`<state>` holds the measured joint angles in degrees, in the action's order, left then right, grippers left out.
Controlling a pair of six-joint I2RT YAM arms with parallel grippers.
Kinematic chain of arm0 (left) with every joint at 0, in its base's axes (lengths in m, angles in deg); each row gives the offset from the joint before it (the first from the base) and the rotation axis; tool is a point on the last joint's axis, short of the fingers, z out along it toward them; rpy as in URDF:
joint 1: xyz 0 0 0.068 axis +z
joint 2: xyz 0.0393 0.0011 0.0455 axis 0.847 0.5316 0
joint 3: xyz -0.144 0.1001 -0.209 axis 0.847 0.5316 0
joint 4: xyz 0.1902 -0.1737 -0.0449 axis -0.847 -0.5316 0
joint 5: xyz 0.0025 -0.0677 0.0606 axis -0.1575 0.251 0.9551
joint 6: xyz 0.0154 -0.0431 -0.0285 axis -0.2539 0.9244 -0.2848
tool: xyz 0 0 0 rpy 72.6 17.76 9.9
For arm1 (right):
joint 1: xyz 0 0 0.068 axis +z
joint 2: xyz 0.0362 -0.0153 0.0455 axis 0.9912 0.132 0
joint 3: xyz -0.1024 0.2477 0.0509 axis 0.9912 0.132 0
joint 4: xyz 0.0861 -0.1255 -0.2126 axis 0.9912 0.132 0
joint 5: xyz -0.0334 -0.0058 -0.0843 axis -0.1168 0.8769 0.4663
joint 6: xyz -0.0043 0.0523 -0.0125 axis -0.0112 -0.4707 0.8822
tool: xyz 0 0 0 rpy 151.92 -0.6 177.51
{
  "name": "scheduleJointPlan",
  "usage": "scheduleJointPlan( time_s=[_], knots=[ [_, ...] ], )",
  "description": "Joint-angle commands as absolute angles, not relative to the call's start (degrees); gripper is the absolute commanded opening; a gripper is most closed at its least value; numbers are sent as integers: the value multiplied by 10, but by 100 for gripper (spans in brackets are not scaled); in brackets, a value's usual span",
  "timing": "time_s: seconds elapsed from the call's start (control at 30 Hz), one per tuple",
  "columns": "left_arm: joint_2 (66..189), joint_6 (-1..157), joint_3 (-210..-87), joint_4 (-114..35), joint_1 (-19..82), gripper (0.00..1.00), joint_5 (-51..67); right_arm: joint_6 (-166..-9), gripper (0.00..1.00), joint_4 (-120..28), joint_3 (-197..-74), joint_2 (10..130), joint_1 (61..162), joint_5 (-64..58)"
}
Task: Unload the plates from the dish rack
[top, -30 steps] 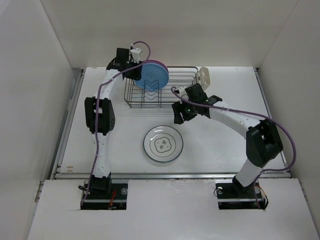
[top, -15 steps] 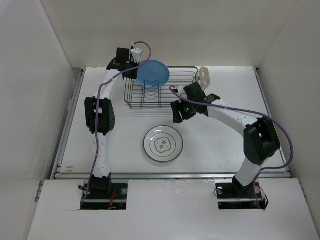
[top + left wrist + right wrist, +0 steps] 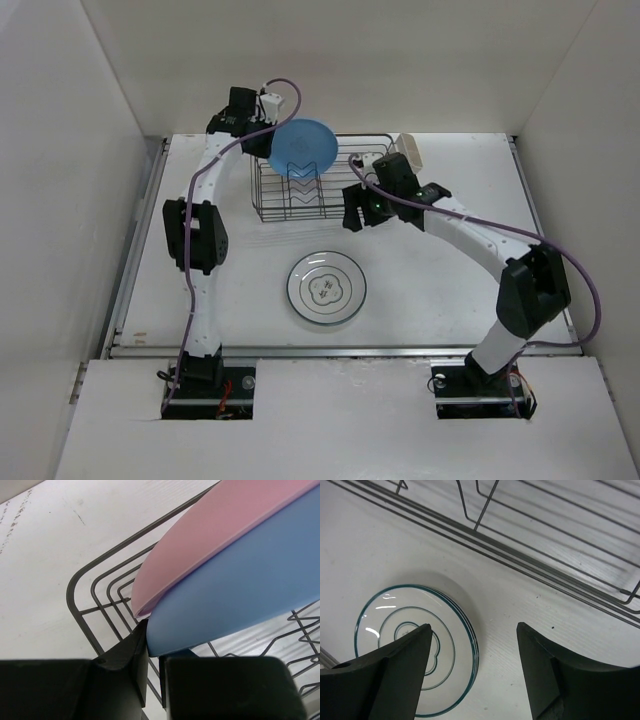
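Blue plate [image 3: 303, 148] tilted up over the left end of the dish rack [image 3: 335, 192], pink plate [image 3: 210, 535] lying flat against it. Left jaws clenched on the blue plate's rim; whether the pink one is pinched too, can't tell. On the worktop [image 3: 420, 310] in front of the rack, a stack of green-rimmed plates [image 3: 326, 288]. Right jaws spread wide, hovering between stack and rack. Cream cutlery cup [image 3: 408, 150] at the rack's right end.

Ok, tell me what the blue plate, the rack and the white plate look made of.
The blue plate: matte, no glare, probably plastic or melamine. The dish rack: thin dark bent wire, likely coated metal. The white plate: glossy highlights, green printed rim, looks like glazed ceramic, maybe melamine.
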<state>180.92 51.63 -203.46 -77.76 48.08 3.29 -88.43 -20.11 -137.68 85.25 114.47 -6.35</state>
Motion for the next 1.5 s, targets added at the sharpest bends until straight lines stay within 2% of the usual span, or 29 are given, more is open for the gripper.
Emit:
scheduleJointPlan(
  time_s=[0.0,0.2,0.3,0.43,0.57,0.7,0.8,0.83,0.93,1.03,1.07,1.17,1.2,1.23,1.3,1.4,1.47],
  knots=[
    [1711,567,-2087,-743,480,0,-8,-904,75,-249,-1403,813,1148,-35],
    [1711,535,-2039,-718,480,0,31,-923,75,-311,-1415,839,1148,4],
    [1716,535,-2017,-718,480,0,19,-923,77,-348,-1485,894,1141,53],
    [1716,548,-2017,-718,480,0,4,-923,77,-348,-1640,1005,1122,54],
    [1721,549,-1994,-713,480,0,4,-923,75,-389,-1725,1094,1116,48],
    [1733,549,-1989,-713,486,0,11,-936,70,-394,-1828,1171,1105,103],
    [1745,549,-1994,-713,486,0,17,-936,62,-408,-1856,1206,1105,111],
    [1752,549,-2004,-713,486,0,17,-936,57,-418,-1856,1217,1099,87],
    [1765,555,-2017,-720,486,0,17,-941,51,-432,-1856,1231,1099,23],
    [1765,555,-2018,-720,486,0,17,-948,35,-437,-1848,1236,1099,23],
    [1765,555,-2018,-720,486,0,17,-948,24,-437,-1848,1236,1099,28],
    [1765,560,-2018,-738,486,0,24,-948,10,-437,-1834,1236,1099,52],
    [1765,560,-2023,-744,486,6,29,-948,2,-437,-1834,1228,1099,53],
    [1765,555,-2023,-756,486,16,43,-948,0,-437,-1824,1218,1099,62],
    [1765,555,-2037,-770,486,44,58,-943,0,-450,-1811,1202,1099,80],
    [1755,561,-2037,-784,491,54,70,-928,0,-456,-1799,1195,1099,80],
    [1748,561,-2037,-796,491,54,70,-921,0,-461,-1794,1190,1099,80]
  ],
)
